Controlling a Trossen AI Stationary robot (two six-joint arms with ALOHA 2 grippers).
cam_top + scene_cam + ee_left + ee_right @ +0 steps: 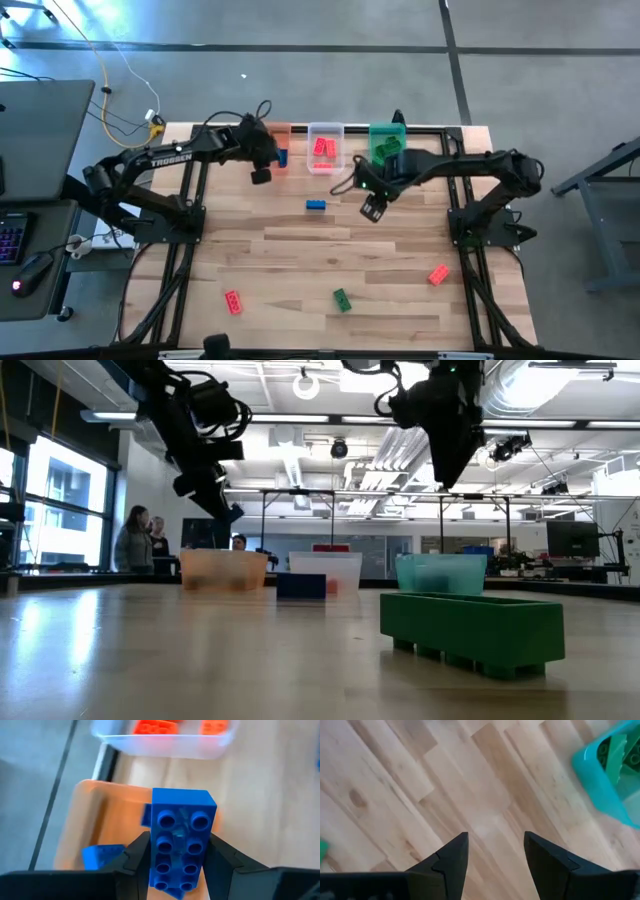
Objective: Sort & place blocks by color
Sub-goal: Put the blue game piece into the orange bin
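above the orange bin, a blue block held lengthwise

over the orange bin (90, 820), the left gripper (177, 865) clamps a blue block (181, 842), its long axis running out between the fingers. right gripper (495, 855) hangs empty, jaws apart, beside the green bin (600, 785), bare boards beneath.

Three bins (325, 140) wall my far table edge, lone blue block (316, 205) before them, mid-table planks (330, 255) bare for passing

The table (330, 250) is made of smooth, pale wood planks. The blue block (181, 840) is shiny plastic with round studs. The bins (325, 570) are see-through plastic.
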